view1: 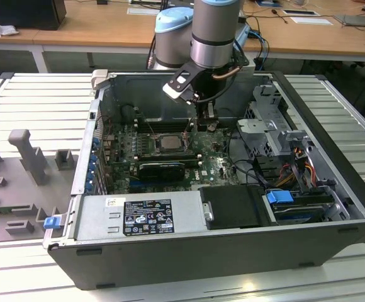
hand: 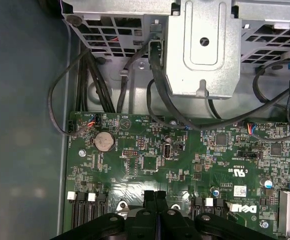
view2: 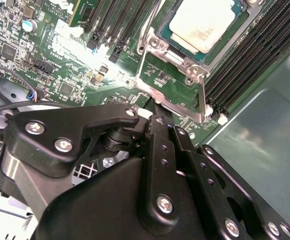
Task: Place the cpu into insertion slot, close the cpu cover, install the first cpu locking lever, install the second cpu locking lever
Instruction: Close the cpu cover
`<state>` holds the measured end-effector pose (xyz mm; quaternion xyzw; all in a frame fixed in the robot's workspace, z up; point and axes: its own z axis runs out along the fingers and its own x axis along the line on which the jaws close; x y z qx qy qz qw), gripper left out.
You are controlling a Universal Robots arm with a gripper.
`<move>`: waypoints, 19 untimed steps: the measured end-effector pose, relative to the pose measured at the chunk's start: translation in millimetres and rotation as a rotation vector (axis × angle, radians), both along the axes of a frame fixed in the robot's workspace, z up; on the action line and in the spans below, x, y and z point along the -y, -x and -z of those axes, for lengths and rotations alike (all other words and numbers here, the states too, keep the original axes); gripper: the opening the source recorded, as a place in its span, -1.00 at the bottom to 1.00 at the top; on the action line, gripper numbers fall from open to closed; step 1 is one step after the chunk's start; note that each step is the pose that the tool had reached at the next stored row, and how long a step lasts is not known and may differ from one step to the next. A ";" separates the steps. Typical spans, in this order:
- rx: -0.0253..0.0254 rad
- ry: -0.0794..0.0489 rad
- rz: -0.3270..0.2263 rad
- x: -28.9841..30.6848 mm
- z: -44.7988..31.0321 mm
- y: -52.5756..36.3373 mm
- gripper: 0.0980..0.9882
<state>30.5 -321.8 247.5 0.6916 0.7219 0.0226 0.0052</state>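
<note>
— Gripper (hand: pixel 155 195) state?
— Fingers pressed together, nothing between them, low over the motherboard (hand: pixel 150 160).
— Cpu?
— The cpu (view2: pixel 202 22) sits in the insertion slot (view1: pixel 158 142) just beyond the fingertips, with the cpu cover (view2: pixel 155 46) down around it.

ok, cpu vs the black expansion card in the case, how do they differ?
The cpu is small, square and pale silver; the card is long, narrow and black. The cpu sits farther from the power supply; the card lies between the two. Both sit on the green board.
</note>
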 end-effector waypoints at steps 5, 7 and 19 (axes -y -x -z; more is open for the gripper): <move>0.0000 0.000 0.000 0.0 0.0 1.1 -0.98; 0.0000 0.000 0.000 0.0 0.0 1.7 -0.98; 0.0000 0.000 0.000 0.0 0.0 6.0 -0.98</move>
